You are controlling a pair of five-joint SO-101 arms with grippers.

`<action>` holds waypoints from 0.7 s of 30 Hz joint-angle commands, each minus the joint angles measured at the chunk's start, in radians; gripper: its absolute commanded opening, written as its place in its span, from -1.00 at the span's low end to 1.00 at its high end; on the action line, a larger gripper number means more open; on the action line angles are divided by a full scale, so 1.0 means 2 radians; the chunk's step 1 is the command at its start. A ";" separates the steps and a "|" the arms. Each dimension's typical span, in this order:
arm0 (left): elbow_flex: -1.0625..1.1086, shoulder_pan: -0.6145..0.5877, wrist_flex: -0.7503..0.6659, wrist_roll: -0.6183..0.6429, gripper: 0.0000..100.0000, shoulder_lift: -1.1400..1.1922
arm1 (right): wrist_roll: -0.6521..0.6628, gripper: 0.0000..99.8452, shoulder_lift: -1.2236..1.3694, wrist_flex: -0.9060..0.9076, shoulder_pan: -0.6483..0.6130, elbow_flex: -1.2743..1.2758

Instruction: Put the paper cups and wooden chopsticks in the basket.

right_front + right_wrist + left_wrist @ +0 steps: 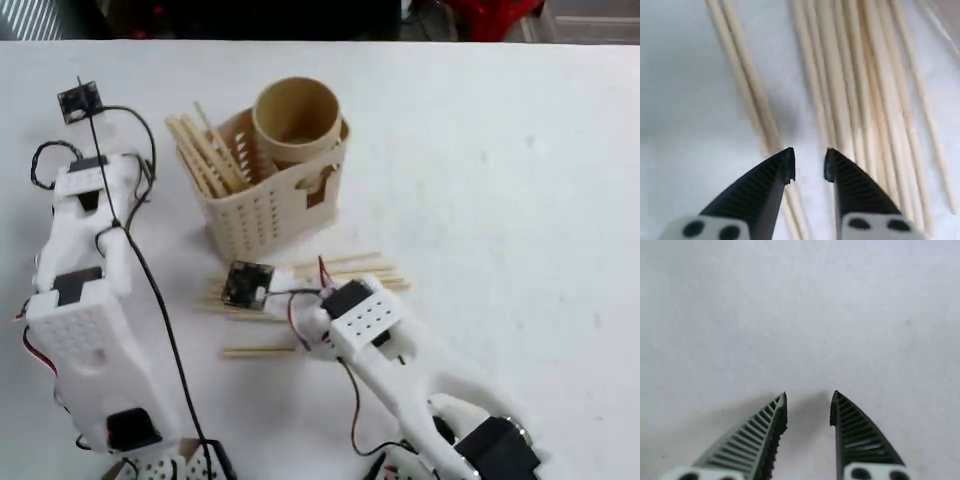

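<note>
Cup (297,120): tan paper, upright in the cream basket (270,215).
Chopsticks (860,100): pale wood, loose on the tabletop (500,150) beside the basket; others stand inside it.
Right gripper (809,162): slightly spread, above the loose chopsticks.
Left gripper (808,400): slightly spread, over the tabletop.

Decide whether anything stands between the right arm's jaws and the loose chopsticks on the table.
Nothing visible does. The right arm's jaws stand open directly above the loose chopsticks, which lie uncovered on the table.
</note>
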 commanded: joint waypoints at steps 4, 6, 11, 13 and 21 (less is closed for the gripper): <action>-0.027 0.006 0.001 -0.005 -0.68 -0.005 | -0.002 -0.67 -0.030 0.026 -0.047 0.002; -0.027 0.006 0.001 -0.005 -0.68 -0.005 | -0.002 -0.74 -0.029 0.026 -0.047 0.002; -0.027 0.006 0.002 -0.005 -0.68 -0.005 | -0.001 -0.81 -0.007 0.018 -0.049 0.003; -0.027 0.006 0.002 -0.005 -0.68 -0.005 | 0.005 -0.81 0.019 0.010 -0.049 0.002; -0.026 0.006 0.002 -0.005 -0.68 -0.005 | 0.015 -0.82 0.105 -0.003 -0.037 -0.033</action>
